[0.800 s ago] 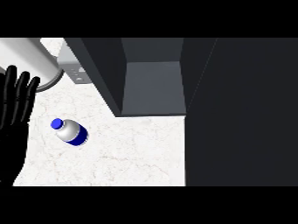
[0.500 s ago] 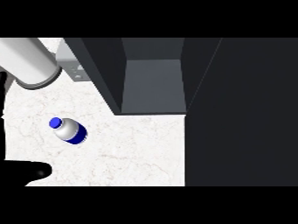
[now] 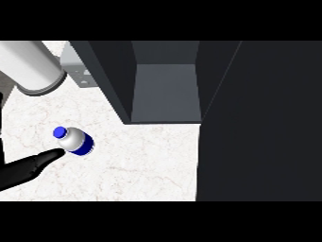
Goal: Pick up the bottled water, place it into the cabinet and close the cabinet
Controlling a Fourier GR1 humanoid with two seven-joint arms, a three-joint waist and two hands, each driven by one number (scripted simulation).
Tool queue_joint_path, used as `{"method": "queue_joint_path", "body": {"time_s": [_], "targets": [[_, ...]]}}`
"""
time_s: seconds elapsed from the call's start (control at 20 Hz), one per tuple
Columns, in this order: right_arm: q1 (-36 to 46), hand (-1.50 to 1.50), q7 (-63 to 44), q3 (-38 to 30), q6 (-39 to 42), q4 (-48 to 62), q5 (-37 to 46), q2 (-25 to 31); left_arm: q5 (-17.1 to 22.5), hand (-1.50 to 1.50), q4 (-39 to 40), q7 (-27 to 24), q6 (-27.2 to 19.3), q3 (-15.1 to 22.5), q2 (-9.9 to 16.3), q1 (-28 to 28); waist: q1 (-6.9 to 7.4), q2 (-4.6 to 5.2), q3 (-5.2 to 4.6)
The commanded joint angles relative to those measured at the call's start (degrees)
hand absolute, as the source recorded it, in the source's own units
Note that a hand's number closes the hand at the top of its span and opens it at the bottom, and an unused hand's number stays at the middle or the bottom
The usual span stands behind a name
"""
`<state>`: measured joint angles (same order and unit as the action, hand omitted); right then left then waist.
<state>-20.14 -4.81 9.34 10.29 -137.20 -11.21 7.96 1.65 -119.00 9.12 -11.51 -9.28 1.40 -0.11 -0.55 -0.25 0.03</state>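
The bottle [image 3: 73, 141] stood on the counter [image 3: 142, 160] left of the open cabinet [image 3: 165, 90], the left hand [image 3: 13, 172] beside it with fingers straight, holding nothing; probably light, rigid and slick, best gripped around its middle.

We are seeing the bottled water [image 3: 74, 140] standing on the counter [image 3: 142, 160], left hand [image 3: 13, 172] open just beside it, cabinet [image 3: 165, 82] open.
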Motion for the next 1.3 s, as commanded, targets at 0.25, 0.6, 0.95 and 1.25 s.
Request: {"method": "queue_joint_path", "body": {"time_s": [0.25, 0.6, 0.95, 1.25], "targets": [[-11.9, -1.5, 4.1, 1.1, 4.7, -5.9, -1.6, 1.0, -5.9, -1.5, -4.0, 6.9, -1.8, 1.7, 0.5, 5.9, 0.06, 0.09, 0.0], [-20.3, -1.5, 4.3, 4.0, 5.1, -13.3, -0.4, 2.1, -1.6, -1.5, 2.3, 3.2, -0.7, -2.2, 0.1, 7.5, -0.26, 0.0, -0.06], [-22.7, -1.5, 7.3, 7.7, 4.5, -13.5, 3.3, 2.2, 3.5, -1.5, 17.5, -7.0, 3.7, -4.8, -1.3, 9.1, -0.36, 0.1, -0.12], [-28.6, -1.5, 10.9, 8.9, 5.8, -15.5, 4.0, 3.7, 9.3, -1.5, 29.9, -9.9, 6.5, -10.5, 1.2, 2.9, -0.79, 0.1, -0.12]]}}
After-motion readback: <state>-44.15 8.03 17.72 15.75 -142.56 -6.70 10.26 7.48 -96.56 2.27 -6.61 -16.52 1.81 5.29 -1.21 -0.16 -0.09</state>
